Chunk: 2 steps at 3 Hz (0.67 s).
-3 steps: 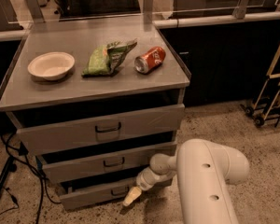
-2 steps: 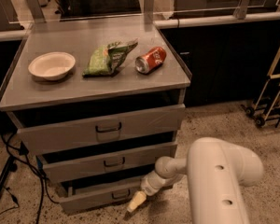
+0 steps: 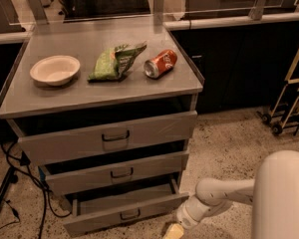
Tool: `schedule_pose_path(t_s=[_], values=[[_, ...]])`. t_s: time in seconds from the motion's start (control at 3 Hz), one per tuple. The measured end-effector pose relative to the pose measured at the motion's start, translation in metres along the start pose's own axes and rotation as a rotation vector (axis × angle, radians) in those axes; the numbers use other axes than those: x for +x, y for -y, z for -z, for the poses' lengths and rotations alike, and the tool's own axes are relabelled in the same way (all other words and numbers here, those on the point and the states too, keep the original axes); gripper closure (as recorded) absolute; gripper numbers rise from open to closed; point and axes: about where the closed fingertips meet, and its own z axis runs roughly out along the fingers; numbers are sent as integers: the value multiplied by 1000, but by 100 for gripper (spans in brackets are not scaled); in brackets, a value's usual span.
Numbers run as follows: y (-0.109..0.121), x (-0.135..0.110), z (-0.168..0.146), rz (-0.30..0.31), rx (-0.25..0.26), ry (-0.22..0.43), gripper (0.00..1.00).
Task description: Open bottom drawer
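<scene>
The bottom drawer is the lowest and shortest of three grey fronts, with a small dark wire handle. It stands pulled out, its dark inside showing behind the front. My gripper is low at the bottom edge of the view, below the drawer's right corner and apart from the handle. Only its pale tip shows on the white arm.
The middle drawer and top drawer also stand slightly out. On the cabinet top lie a white bowl, a green chip bag and a red soda can. Cables trail left; a wheeled cart stands right.
The bottom drawer has come further out. My gripper and arm have moved right and away from the drawer front, toward the bottom edge of the view.
</scene>
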Motion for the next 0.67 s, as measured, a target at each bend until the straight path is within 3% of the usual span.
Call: schedule_pose_path(t_s=[0.33,0.67], values=[[-8,3,-6,4,-20,-8,0],[17,-36,-23,33,-7,25,0]])
